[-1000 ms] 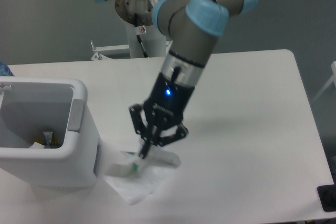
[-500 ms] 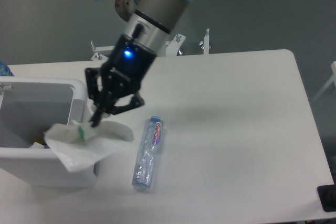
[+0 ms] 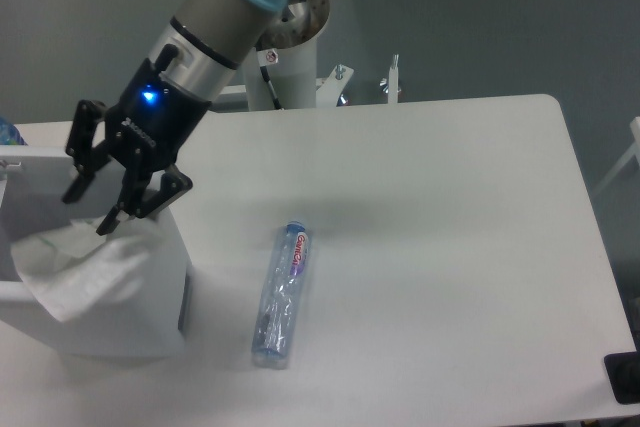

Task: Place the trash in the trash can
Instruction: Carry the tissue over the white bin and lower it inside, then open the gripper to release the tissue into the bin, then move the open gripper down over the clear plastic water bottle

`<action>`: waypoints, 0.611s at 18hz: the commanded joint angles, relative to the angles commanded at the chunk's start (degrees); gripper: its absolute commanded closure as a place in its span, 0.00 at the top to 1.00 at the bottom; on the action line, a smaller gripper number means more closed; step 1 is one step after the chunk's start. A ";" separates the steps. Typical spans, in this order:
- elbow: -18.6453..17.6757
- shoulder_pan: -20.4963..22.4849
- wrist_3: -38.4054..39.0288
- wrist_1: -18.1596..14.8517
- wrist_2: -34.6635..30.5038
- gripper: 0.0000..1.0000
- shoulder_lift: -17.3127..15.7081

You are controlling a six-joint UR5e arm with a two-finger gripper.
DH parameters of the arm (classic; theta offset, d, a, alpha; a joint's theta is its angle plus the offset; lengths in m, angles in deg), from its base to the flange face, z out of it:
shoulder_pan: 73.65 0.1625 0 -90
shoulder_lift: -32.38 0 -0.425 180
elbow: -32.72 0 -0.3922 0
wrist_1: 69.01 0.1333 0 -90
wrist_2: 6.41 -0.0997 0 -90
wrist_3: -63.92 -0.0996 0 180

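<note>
We see the gripper (image 3: 84, 210) poised over the trash can (image 3: 150, 332) at the left edge of the table (image 3: 450, 247), its two fingers spread apart and nothing pinched between them. Just below the fingertips, the crumpled white wrapper (image 3: 75, 272) drapes across the can's opening and front rim, partly over the outside wall; whether it rests inside or merely sits on the edge we cannot tell. The crushed plastic bottle (image 3: 280, 297) lies flat on the table to the right of the can, well clear of it, blue cap toward the far edge and label toward the far end. We judge the release of the wrapper to be the step in hand. To do it well, we would confirm that the wrapper drops fully below the rim, nudging it inward if it hangs up, before lifting straight up to avoid snagging it. The bottle remains to be collected.
</note>
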 joint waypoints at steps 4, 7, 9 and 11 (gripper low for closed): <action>0.70 2.36 0.35 -0.09 -0.09 1.00 -0.09; 1.23 5.62 0.53 -0.17 -0.09 1.00 -0.09; 1.06 7.29 0.53 -0.26 -1.05 1.00 0.70; 0.79 7.56 1.75 -0.26 -3.67 1.00 1.58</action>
